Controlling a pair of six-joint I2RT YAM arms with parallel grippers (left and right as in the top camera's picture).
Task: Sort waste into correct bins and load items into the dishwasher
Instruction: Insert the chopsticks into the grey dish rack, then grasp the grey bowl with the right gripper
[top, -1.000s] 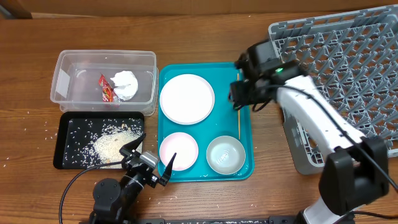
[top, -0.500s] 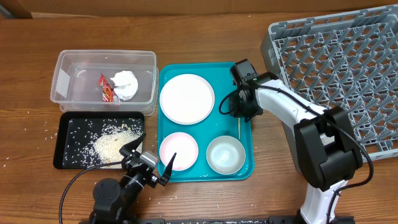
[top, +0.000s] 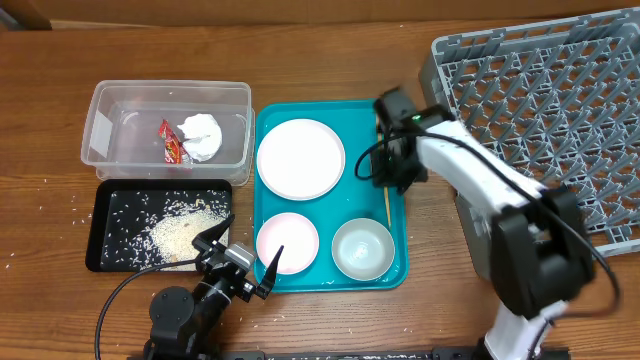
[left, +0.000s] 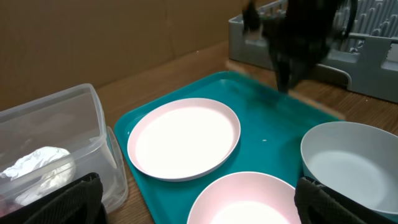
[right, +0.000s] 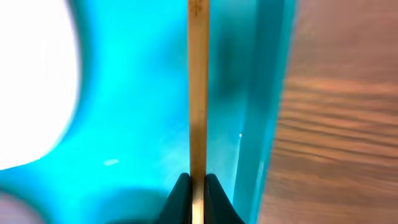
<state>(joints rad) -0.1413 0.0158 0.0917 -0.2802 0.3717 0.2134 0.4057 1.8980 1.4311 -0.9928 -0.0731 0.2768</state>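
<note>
A thin wooden chopstick lies along the right side of the teal tray, and my right gripper is shut on it, pads pressed to both its sides. From overhead the right gripper is at the tray's right rim, with the chopstick sticking out below it. My left gripper is open at the tray's front left corner, just before the small plate. The large plate and a bowl also rest on the tray. The grey dishwasher rack stands at the right.
The clear tub at the back left holds a red wrapper and a white paper wad. In front of it, the black tray carries rice. Loose grains lie scattered on the wood at the left.
The right arm has come down at the tray's right edge and its jaws have shut on the chopstick. The left arm has not moved.
</note>
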